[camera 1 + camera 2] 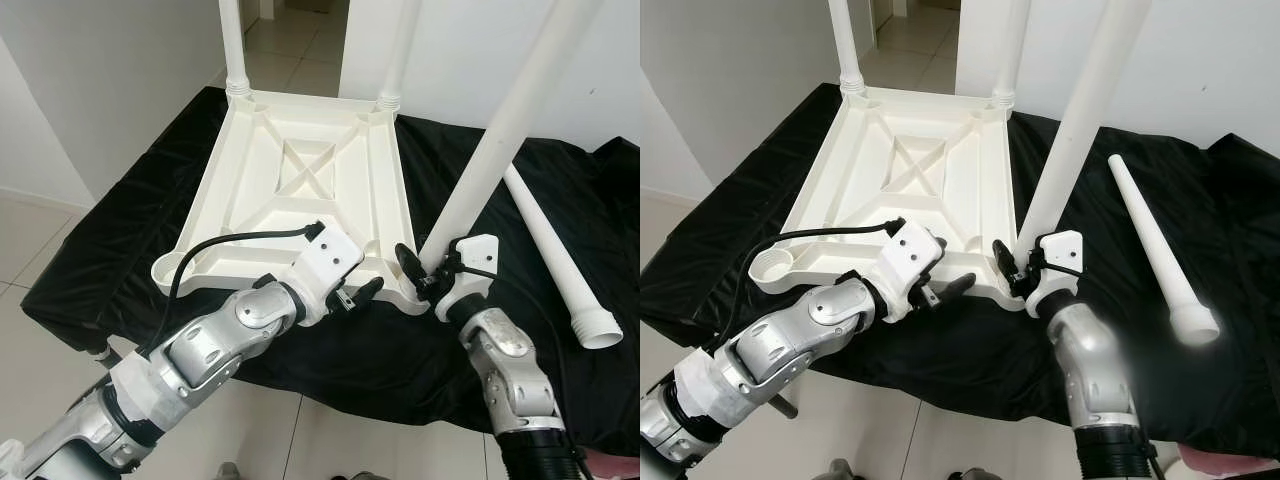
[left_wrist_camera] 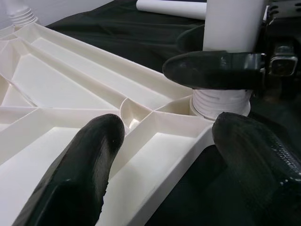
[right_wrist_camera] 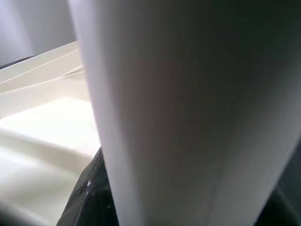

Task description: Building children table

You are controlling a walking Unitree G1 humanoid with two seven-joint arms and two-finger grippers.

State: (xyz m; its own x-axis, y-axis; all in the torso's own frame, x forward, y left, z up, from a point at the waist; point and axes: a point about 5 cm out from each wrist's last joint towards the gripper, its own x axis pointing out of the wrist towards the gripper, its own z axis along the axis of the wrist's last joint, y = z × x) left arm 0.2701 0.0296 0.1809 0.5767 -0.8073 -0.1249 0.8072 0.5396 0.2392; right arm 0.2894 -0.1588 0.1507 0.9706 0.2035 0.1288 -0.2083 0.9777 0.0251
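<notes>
Tabletop [image 1: 300, 190] is laid upside down on a counter [image 1: 130, 250] covered in black cloth. Two legs [image 1: 232, 45] are stood in its far corners. A third leg [image 1: 500, 140] is gripped tight by the right gripper [image 1: 428, 272] at the near right corner. The near edge is straddled by the open left gripper [image 1: 358, 297]. A spare leg [image 1: 560, 260] is left lying at the right.

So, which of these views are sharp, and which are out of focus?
Left eye view: sharp on the upturned table top. Right wrist view: the held leg is a soft, featureless blur. Left wrist view: the left gripper's fingers are blurred, the leg's threaded end clearer.
</notes>
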